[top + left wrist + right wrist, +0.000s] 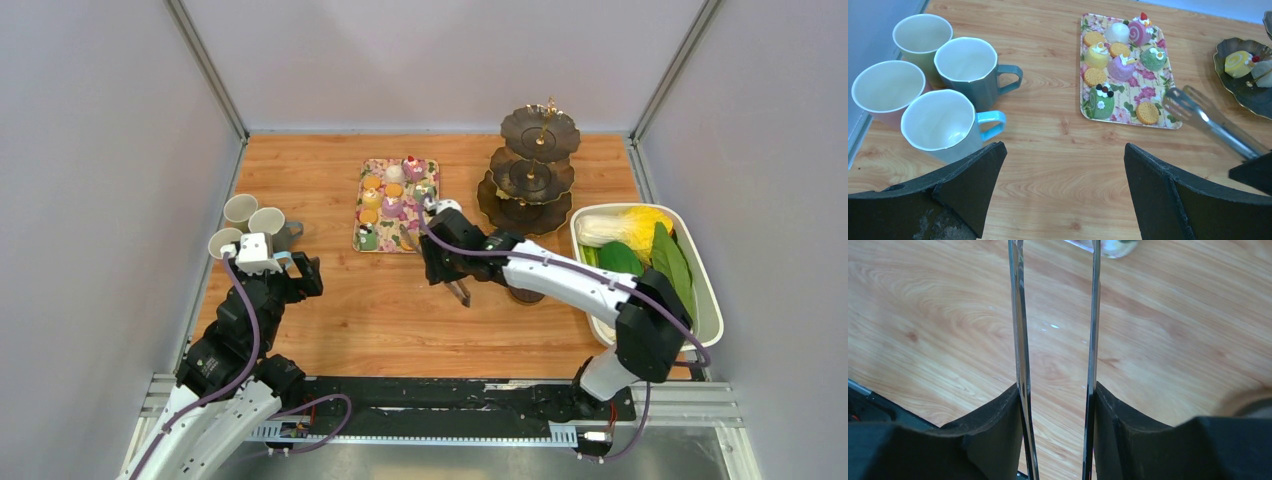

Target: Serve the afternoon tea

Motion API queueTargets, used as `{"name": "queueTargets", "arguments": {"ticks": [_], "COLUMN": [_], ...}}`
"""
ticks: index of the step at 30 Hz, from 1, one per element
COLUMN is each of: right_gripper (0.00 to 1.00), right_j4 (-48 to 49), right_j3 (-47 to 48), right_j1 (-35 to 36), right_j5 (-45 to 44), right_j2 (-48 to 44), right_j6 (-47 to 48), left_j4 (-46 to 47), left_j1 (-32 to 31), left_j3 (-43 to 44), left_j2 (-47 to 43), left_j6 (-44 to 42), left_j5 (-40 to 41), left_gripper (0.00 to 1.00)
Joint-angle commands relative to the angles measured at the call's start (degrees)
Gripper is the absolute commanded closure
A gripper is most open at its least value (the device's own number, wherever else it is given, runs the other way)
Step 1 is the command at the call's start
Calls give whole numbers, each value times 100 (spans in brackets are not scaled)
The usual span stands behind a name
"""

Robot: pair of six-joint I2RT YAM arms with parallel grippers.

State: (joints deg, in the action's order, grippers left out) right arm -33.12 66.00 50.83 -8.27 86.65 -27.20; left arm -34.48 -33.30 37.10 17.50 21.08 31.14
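Well, your right pincer (pixel 1057 387) is closed partway on the metal tongs (pixel 1198 112). One pad presses each blade, and the blades stand apart with nothing between them. Their tips sit just off the near right corner of the floral tray (pixel 1143 92). Your left pincer (pixel 1063 147) is wide open and empty, on the near left side of that tray.

The cakes (pixel 1120 67) lie on the tray, and one yellow roll (pixel 1240 62) already rests on the stand (pixel 497 210), to the tray's right. Treat them as light, soft and easily marked. The cream and berries on top would smear, so take each cake low on its sides and squeeze only until it lifts. The tongs look smooth and springy, and could slip in the pads if you twist them.

The mugs (pixel 963 65), left of the tray, look rigid, so a rim wall or a handle is the place to hold them. No brand, label or writing can be read anywhere.
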Motion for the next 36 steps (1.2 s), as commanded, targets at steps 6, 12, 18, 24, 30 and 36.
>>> {"name": "queueTargets", "arguments": {"ticks": [6,12,18,24,30,36], "right_gripper": [46,44,42,41,43,51], "right_j4": [555,565,578,583,557,510], "right_j3": [1319,1760,2155,2260,2124,1990], "right_j1": [688,769,803,823,815,758], "right_j5": [-314,-541,-468,-601,-846,-1058], "right_j2": [1220,1785,2278,2589,2675,2532], "right_j6": [-41,-165,-198,-258,-244,-110], "left_j4": [77,48,47,57,55,55], "left_j1": [-14,-10,-7,-10,-10,-10], "left_j3": [-6,-8,-10,-16,-19,-14], "left_j2": [-49,-128,-141,-129,-120,-111], "left_j6": [-27,8,18,8,6,10], "left_j5": [135,195,176,168,166,171], "left_gripper": [0,0,0,0,0,0]}}
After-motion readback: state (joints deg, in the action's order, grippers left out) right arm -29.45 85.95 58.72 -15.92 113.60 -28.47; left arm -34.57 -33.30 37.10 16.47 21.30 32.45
